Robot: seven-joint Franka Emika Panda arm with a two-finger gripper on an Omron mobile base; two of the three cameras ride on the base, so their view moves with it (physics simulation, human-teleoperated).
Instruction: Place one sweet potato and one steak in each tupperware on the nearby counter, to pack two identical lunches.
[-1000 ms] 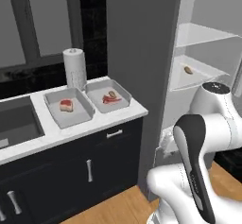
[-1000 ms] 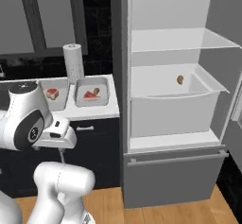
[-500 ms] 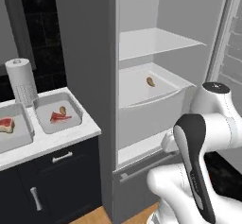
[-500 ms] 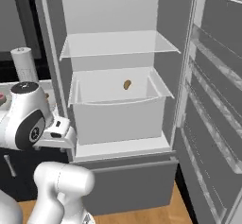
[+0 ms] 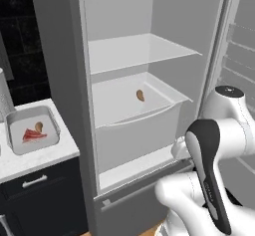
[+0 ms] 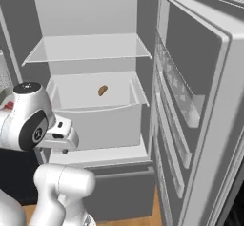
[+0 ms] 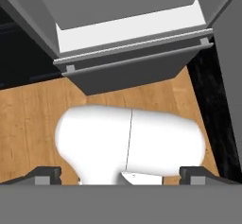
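While my claw (image 7: 121, 173) points down at the wooden floor (image 7: 33, 114) in front of the fridge (image 5: 64, 80), its 2 tips stand wide apart at the bottom corners of the hand view, released and with nothing between them.

1 sweet potato (image 5: 140, 95) lies alone on the lower shelf of the open fridge, under the glass shelf (image 5: 134, 51); from the right base view I see the same sweet potato (image 6: 102, 90) near the middle of that lower shelf, with the fridge door (image 6: 200, 101) swung open to the right.

On the white tabletop (image 5: 35, 158) left of the fridge sit 2 tupperware (image 5: 50, 125). Inside the right one lie a steak (image 5: 33, 136) and, touching it at its upper edge, a second sweet potato (image 5: 39, 127). A paper towel roll (image 5: 4, 98) stands at the left edge, behind the tubs.
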